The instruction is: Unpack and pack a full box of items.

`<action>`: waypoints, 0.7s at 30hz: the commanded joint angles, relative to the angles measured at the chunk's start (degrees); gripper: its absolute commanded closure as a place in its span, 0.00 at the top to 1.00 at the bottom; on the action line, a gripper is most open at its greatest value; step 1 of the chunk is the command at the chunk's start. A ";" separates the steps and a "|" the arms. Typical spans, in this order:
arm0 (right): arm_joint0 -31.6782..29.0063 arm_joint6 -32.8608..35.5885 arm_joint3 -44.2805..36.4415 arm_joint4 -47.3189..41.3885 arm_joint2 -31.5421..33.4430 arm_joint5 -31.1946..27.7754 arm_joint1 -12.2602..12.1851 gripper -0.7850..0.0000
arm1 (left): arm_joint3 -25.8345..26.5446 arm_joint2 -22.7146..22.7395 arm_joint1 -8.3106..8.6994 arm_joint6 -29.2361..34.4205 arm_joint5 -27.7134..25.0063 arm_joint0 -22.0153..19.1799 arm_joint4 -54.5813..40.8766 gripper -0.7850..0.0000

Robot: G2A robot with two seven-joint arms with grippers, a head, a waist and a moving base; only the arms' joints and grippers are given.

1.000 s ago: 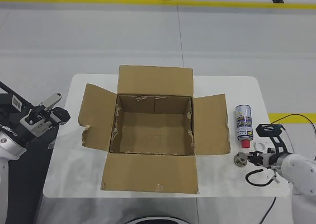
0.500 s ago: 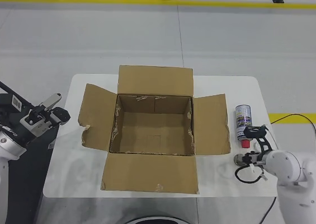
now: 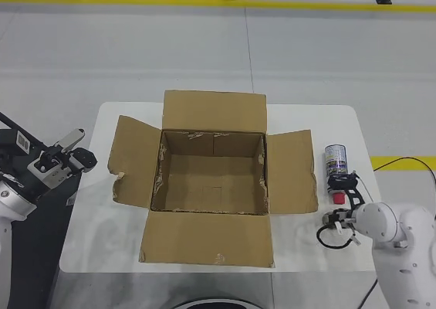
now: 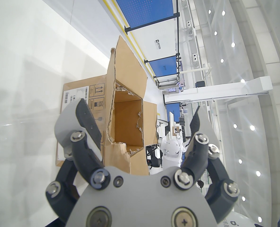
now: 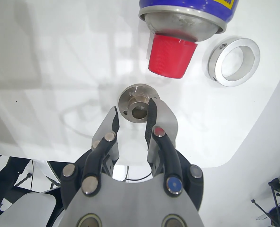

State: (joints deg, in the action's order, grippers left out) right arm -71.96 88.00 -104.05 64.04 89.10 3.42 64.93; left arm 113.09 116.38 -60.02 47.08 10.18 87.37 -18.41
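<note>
The open cardboard box stands in the middle of the white table, flaps spread and nothing seen inside. To its right lies a blue spray can with a red cap, also seen from above as the spray can. A small flanged metal hub sits just below the cap. My right gripper is open with one finger on each side of the hub's collar; the right gripper hovers near the table's right front. My left gripper is open and holds nothing, off the table's left edge.
A silver metal ring lies flat beside the red cap. The table's rounded right front corner is close behind the right gripper. Bare table surface stretches between the hub and the box.
My right arm has swung in from the table's right edge toward the box, bringing its gripper over the hub below the can. The left arm has stayed put.
</note>
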 commanded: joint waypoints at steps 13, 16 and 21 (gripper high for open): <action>1.02 0.00 2.21 -1.15 -1.49 0.28 -0.45 0.33 | 0.00 0.00 0.00 0.00 0.00 0.00 0.00 1.00; 0.95 0.00 2.13 -1.26 -1.54 0.38 -0.57 0.33 | 0.00 0.00 0.00 0.00 0.00 0.00 0.00 1.00; 0.76 0.00 2.54 -1.51 -1.78 0.41 -0.75 0.31 | 0.00 0.00 0.00 0.00 0.00 0.00 0.00 1.00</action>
State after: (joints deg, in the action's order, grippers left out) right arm -71.18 88.00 -101.72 62.60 87.40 3.83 64.21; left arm 113.09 116.38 -60.02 47.08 10.18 87.37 -18.41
